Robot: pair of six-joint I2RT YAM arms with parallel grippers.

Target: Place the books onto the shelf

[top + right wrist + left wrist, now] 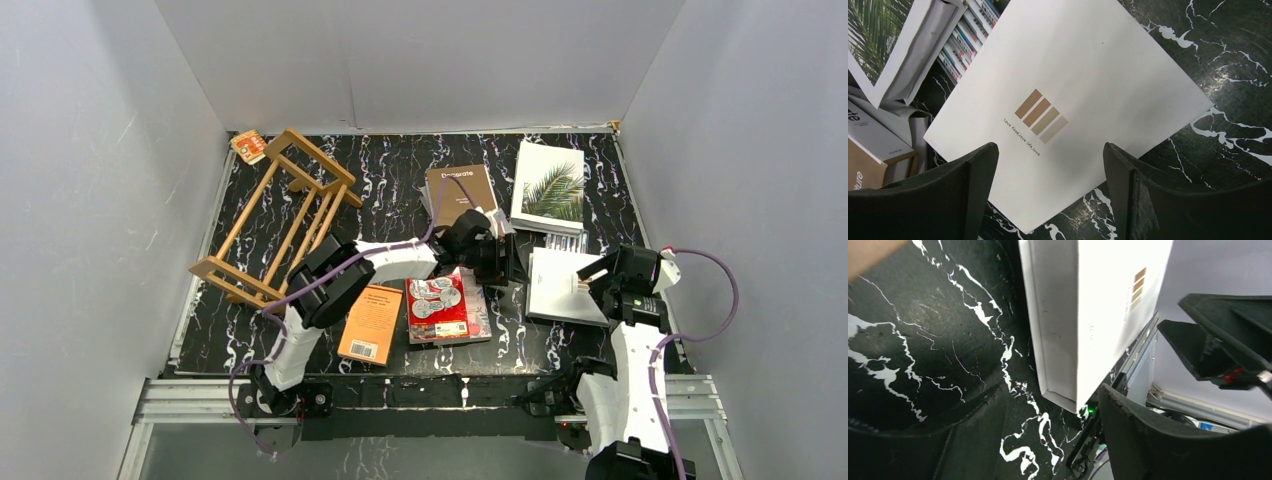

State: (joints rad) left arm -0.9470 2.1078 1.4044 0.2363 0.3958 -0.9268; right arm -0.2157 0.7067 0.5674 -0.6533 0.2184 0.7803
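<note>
Two arms face several books, one shelf.

Black marbled table bears tipped wooden shelf, scattered books, small card.

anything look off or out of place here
The wooden shelf at the far left sits at a slant and holds nothing, while the books lie flat and scattered. The palm-leaf book rests partly on a pack of markers, which does not belong among the books.
</note>
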